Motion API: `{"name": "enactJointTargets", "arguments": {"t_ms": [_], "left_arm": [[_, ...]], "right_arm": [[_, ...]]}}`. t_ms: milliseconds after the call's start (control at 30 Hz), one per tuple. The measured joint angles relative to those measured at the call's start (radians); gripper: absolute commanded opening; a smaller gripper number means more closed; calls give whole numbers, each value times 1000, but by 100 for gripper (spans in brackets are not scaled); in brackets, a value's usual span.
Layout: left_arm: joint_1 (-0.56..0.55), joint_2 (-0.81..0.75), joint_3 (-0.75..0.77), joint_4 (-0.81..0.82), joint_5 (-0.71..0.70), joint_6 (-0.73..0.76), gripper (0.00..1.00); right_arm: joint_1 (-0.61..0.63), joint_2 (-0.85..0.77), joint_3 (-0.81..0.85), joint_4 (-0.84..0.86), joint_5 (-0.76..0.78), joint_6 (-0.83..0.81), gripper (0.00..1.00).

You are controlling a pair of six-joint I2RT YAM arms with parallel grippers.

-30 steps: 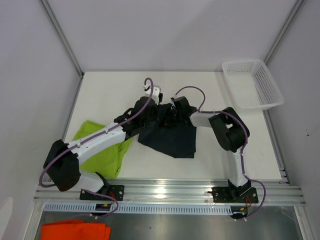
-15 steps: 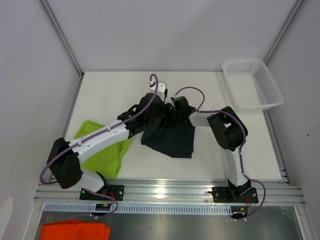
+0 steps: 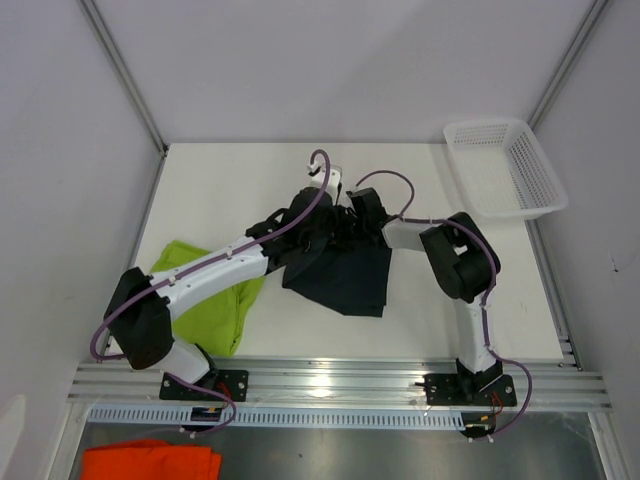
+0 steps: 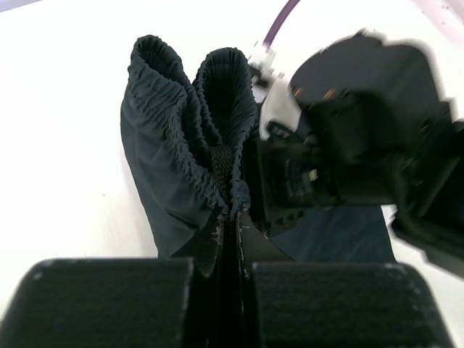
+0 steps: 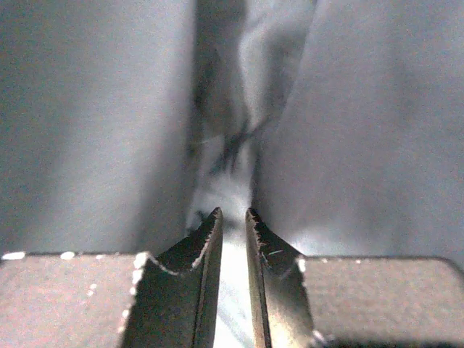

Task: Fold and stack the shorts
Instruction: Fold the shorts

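My left gripper (image 4: 230,226) is pinched tight on the gathered waistband of the dark navy fabric shorts (image 3: 340,275) at frame centre. My right gripper (image 5: 232,214), beside it, shows a narrow gap. The bright lime green fabric shorts (image 3: 205,305) lie lower left. The white plastic mesh basket (image 3: 487,123) stands upper right, well apart from both pairs.

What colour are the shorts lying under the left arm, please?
The shorts are lime green, best seen in the top external view.

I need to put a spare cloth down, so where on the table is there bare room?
Far-left corner of the table, beyond the green shorts. Also the right strip between the right arm and the basket, down to the near edge. Crowded mid-table: the left arm and right arm meet over the dark shorts.
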Motion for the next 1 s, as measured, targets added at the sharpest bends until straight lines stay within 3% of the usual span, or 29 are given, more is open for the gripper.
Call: {"name": "enactJointTargets", "arguments": {"t_ms": [300, 600, 800, 1000], "left_arm": [[-1, 2, 0, -3, -7, 2, 2], [-39, 19, 11, -3, -33, 10, 2], [-62, 39, 11, -2, -53, 18, 2], [-104, 83, 46, -8, -112, 43, 2]], "right_arm": [[-115, -256, -50, -82, 7, -27, 38], [-280, -588, -347, -199, 62, -164, 41], [-353, -641, -524, -267, 79, -220, 42], [-351, -618, -558, -251, 79, -241, 42]]}}
